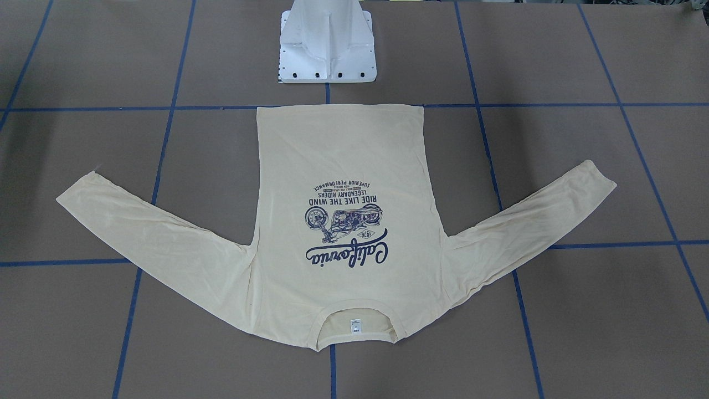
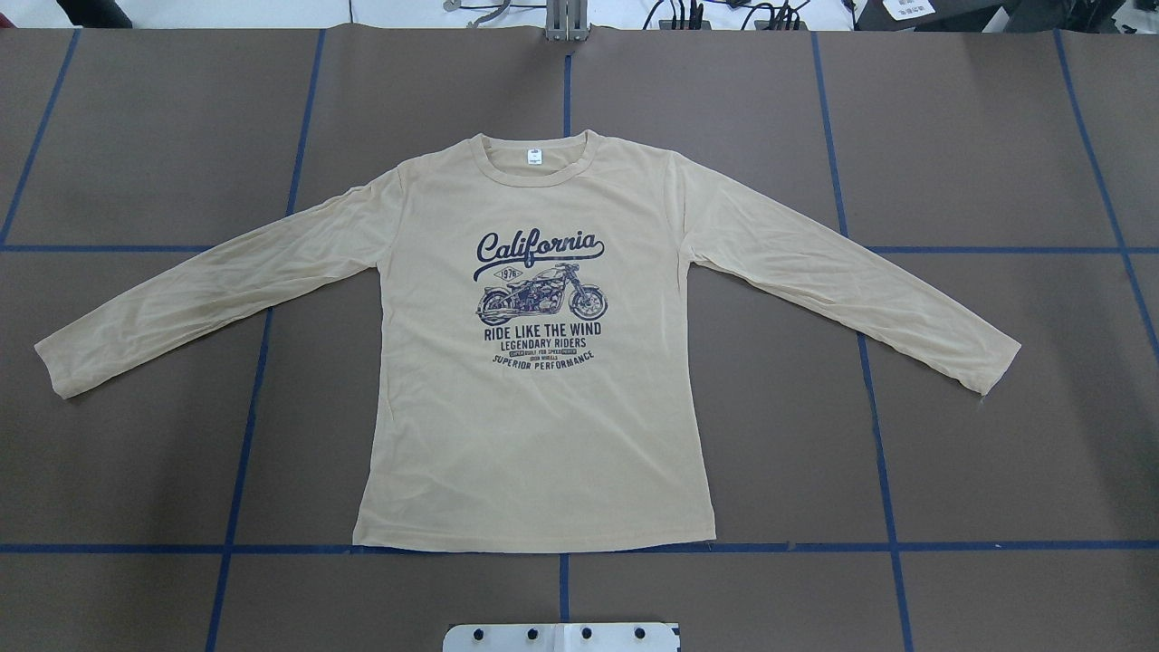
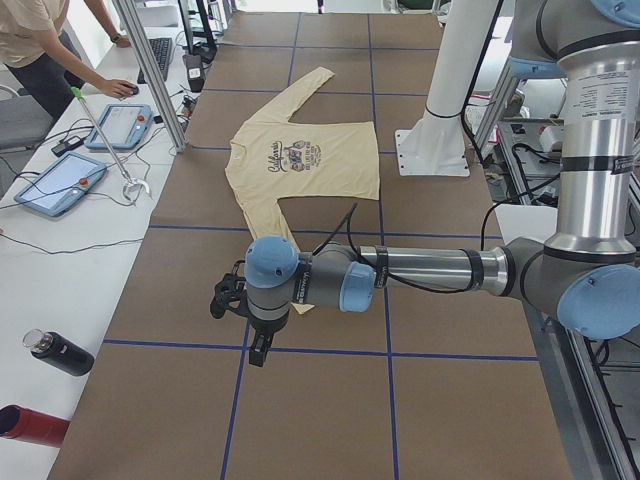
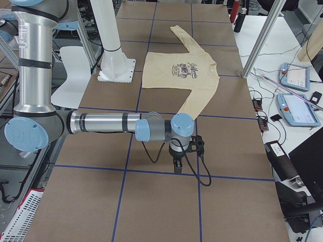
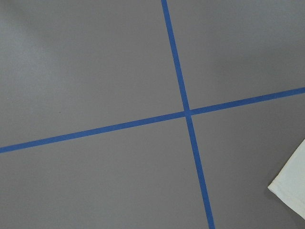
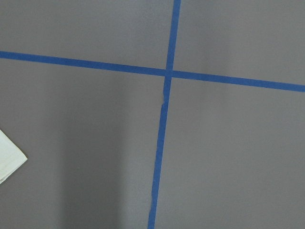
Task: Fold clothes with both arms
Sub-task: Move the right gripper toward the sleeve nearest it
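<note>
The cream-yellow long-sleeved T-shirt (image 2: 534, 435) lies flat and print-up in the middle of the table, both sleeves spread out to the sides, also in the front view (image 1: 343, 155). The left gripper (image 3: 258, 352) shows only in the left side view, hanging over bare table beyond the shirt's left cuff. The right gripper (image 4: 176, 165) shows only in the right side view, over bare table beyond the right cuff. I cannot tell whether either is open or shut. A cuff corner shows in the left wrist view (image 5: 293, 186) and in the right wrist view (image 6: 7, 162).
The brown table carries a grid of blue tape lines (image 2: 561, 548). The white pedestal base (image 1: 327, 50) stands at the robot's edge, next to the shirt's hem. An operator (image 3: 40, 50), teach pendants (image 3: 60, 180) and bottles (image 3: 55, 352) are on the side bench.
</note>
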`<state>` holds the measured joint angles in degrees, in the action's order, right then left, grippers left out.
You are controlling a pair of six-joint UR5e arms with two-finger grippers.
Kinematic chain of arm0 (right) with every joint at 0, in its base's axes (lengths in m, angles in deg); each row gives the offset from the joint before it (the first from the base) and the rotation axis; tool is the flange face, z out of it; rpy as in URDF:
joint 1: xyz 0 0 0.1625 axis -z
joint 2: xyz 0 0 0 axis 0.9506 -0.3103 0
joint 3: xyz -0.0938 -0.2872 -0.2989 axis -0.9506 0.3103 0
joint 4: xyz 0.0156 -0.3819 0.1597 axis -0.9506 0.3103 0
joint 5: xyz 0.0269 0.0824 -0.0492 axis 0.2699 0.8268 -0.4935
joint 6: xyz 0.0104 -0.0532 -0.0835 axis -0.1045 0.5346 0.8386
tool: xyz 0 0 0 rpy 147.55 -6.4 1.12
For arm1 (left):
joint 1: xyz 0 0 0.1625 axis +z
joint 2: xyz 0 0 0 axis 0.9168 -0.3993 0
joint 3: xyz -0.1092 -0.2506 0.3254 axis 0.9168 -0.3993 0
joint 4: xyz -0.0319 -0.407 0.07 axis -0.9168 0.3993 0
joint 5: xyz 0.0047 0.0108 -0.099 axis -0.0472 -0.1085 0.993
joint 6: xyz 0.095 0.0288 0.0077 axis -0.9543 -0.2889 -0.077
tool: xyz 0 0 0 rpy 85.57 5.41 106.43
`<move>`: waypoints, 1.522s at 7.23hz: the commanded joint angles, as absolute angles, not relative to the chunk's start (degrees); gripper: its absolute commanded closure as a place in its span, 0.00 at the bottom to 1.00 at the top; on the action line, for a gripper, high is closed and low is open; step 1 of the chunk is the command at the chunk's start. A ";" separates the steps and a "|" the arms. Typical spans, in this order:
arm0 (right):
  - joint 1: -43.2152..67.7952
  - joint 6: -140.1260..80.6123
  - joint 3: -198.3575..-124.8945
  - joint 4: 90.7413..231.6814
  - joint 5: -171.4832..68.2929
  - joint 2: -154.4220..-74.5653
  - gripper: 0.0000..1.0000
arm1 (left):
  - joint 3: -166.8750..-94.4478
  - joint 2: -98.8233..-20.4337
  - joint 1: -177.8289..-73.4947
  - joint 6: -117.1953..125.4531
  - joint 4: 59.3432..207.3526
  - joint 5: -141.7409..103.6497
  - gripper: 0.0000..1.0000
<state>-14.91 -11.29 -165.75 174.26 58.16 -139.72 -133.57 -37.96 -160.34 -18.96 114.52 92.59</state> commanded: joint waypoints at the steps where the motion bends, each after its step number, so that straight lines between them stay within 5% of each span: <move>1: -14.91 -11.06 -165.66 174.03 58.27 -139.96 0.00 | -135.39 -37.75 -160.25 -19.21 114.97 90.13 0.00; 5: -15.35 -10.97 -168.11 174.03 58.27 -139.35 0.00 | -139.09 -37.92 -160.25 -19.13 115.94 89.68 0.00; 11: -15.62 -13.07 -177.25 173.94 58.45 -134.25 0.00 | -134.63 -41.43 -160.16 -12.64 141.65 90.20 0.00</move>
<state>-15.58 -11.93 -176.08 174.00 58.32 -135.44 -136.20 -40.17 -160.26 -14.60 135.73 90.18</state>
